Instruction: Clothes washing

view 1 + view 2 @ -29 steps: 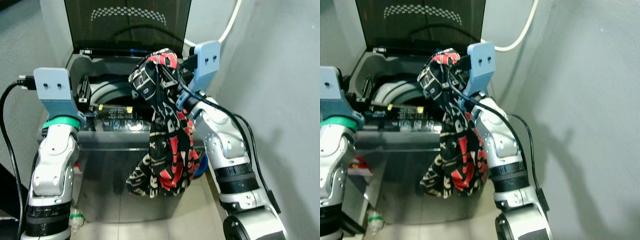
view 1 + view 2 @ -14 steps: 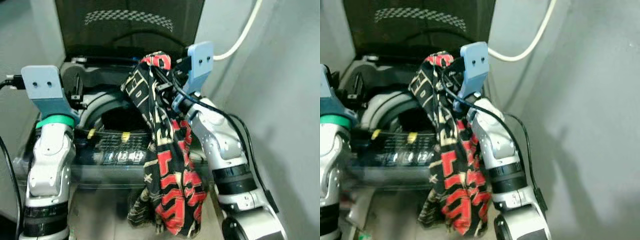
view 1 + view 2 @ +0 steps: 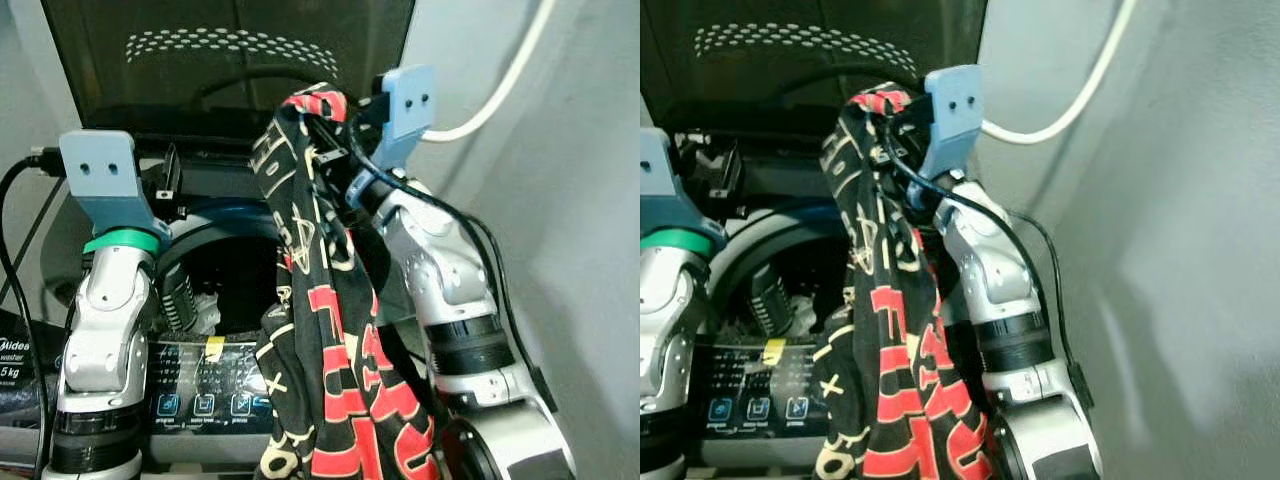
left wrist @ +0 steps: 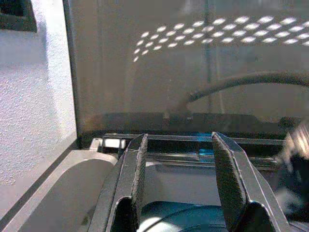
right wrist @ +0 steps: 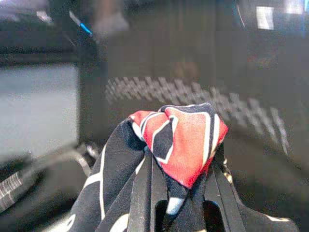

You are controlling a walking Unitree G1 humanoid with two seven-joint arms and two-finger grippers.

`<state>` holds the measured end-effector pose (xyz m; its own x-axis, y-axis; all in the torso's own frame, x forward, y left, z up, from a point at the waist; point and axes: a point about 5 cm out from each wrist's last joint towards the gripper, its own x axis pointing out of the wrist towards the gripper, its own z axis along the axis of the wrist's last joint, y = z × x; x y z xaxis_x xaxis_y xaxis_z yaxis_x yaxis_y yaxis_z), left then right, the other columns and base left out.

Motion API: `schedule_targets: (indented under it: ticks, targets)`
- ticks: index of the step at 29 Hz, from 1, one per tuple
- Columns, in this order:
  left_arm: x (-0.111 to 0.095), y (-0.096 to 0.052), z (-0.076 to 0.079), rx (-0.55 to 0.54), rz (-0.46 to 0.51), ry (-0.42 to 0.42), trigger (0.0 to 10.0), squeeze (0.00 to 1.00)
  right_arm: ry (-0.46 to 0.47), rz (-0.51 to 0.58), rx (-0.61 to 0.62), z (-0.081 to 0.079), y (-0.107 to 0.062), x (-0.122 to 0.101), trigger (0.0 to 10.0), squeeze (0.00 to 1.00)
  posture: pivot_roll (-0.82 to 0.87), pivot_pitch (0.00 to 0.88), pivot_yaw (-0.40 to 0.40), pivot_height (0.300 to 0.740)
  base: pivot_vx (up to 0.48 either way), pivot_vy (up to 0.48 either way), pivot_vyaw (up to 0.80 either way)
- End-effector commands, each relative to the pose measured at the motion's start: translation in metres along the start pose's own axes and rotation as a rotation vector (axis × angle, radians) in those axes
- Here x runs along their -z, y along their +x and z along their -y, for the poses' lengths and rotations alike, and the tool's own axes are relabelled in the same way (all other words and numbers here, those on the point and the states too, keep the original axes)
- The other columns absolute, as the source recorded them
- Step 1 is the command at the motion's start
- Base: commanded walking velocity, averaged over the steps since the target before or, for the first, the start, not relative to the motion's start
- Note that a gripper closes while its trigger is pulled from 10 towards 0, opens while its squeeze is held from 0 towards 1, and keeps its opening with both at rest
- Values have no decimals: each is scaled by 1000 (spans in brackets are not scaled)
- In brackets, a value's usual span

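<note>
- Two silver arms raised over a top-loading washing machine, lid up.
- Nearest, on the machine's front edge: control panel with small blue icons and a yellow sticker.
- Beside the machine's front left corner: a dark label reading "Midea".
- Draped down past the panel, in front of the machine's right half: black, red and cream patterned garment, lower end cut off by the frame edge.
- Just behind the panel: dark round drum opening, something pale lying inside, too dim to identify.
- Above the drum's right side: right gripper clenched on the bunched top of the garment, red-and-black fold bulging out over its black fingers, cloth well clear of the drum mouth.
- Above the drum's left rim: left gripper, fingers spread apart with nothing between them, aimed toward the machine's back edge.
- Further back: blue-grey tub rim and the rear ledge of the machine.
- Standing upright at the machine's back: dark tinted lid, a patch of white dots across its upper part.
- Behind and right of the machine: grey wall with a white hose curving down it.
</note>
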<state>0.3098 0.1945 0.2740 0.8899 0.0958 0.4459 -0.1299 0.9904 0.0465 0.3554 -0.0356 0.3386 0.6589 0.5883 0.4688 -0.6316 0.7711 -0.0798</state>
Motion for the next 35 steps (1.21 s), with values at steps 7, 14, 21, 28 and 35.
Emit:
schedule_targets:
  ticks: [7,14,21,28,35]
  targets:
    - [1,-1,3,19,12,36,10000,0,79,388,-59,-13,50,-107,10000,0,160,18,-3,740,0,0,0]
    - [-3,-7,-7,-33,29,72,10000,0,435,438,25,8,66,-139,10000,0,182,15,-37,740,0,0,0]
    - [-3,-9,-8,-40,33,81,10000,0,338,-45,-183,-44,73,-24,10000,0,189,12,-47,740,0,0,0]
    - [-4,-9,-4,-19,44,76,10000,0,-61,-421,-291,-67,35,85,10000,0,187,11,-41,740,0,0,0]
    - [-5,-9,0,16,46,59,10000,0,-97,-527,-252,-53,21,104,10000,0,186,19,-32,740,0,0,0]
